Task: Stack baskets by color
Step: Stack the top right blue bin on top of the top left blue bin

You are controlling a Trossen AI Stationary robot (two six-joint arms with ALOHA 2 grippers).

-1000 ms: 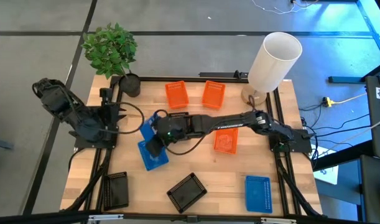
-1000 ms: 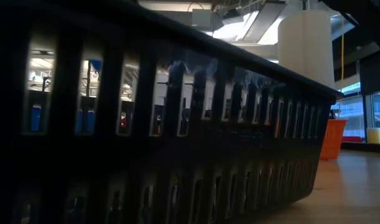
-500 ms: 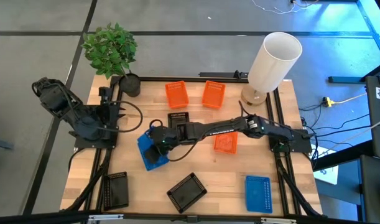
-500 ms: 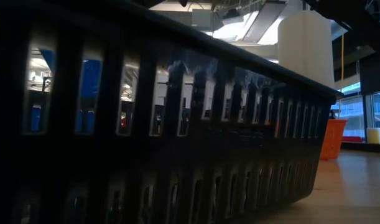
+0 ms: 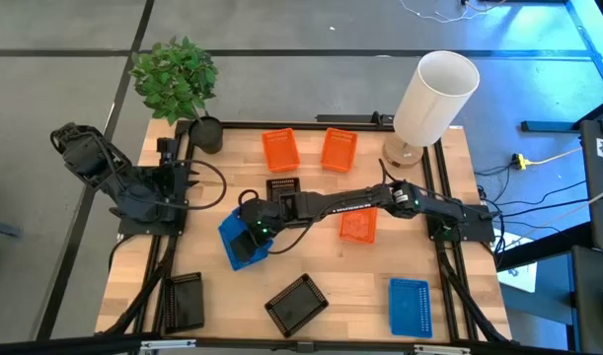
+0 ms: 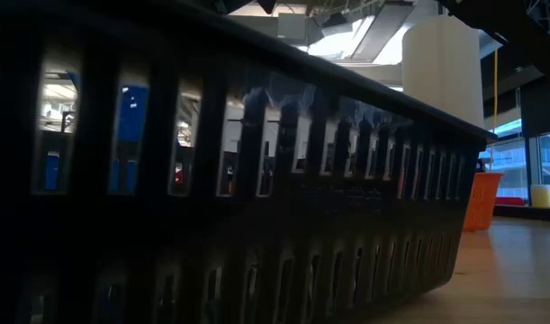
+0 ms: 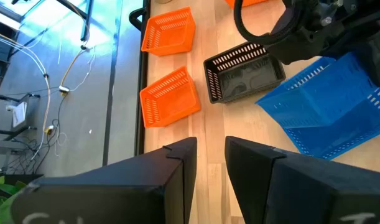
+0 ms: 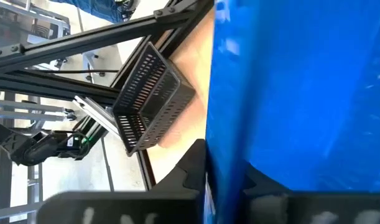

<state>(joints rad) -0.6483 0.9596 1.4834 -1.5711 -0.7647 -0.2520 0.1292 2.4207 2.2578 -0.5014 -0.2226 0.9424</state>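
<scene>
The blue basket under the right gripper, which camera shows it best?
The left wrist view: the blue basket shows in part, tilted, mesh walls clear. The high view has it half hidden by the right gripper. The right wrist view gives a blue wall filling about the right half of the picture; the low view, slivers through a black basket.

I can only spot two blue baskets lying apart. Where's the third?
High view: left of table centre, under the right gripper, one blue basket is held tilted above another, beside a black basket.
</scene>
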